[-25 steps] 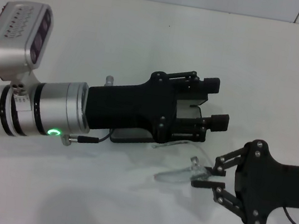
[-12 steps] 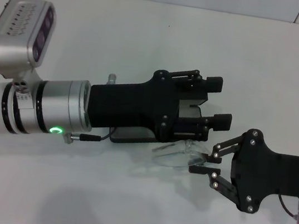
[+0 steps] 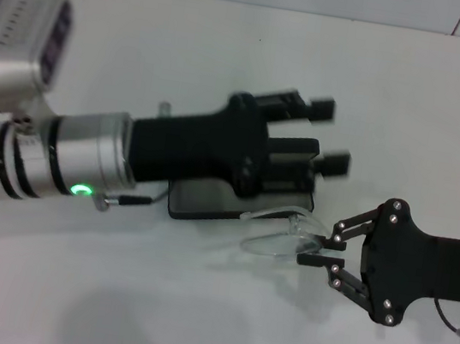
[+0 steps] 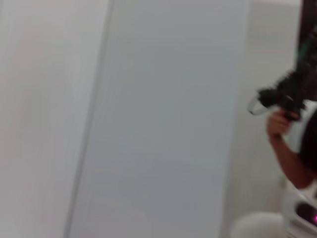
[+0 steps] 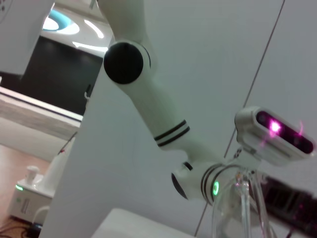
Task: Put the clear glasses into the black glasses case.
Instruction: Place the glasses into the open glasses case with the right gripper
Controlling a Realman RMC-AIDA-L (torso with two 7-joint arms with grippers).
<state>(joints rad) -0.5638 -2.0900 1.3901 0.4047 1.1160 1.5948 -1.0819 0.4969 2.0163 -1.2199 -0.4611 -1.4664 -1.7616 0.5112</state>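
Since the earlier frames the left gripper (image 3: 326, 134) has been raised and drawn back, its jaws spread wide and empty, so that more of the one black glasses case (image 3: 208, 199) is uncovered on the white table (image 3: 190, 322) beneath it. One pair of clear glasses (image 3: 277, 235) is pinched at its right end by the closed jaws of the right gripper (image 3: 317, 253). Its long axis is laid left to right, just in front of the case.

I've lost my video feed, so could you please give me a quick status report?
Right gripper shut on clear glasses, just beside the black glasses case. Left gripper open, hovering over the case, partly covering it. Glasses not in yet.
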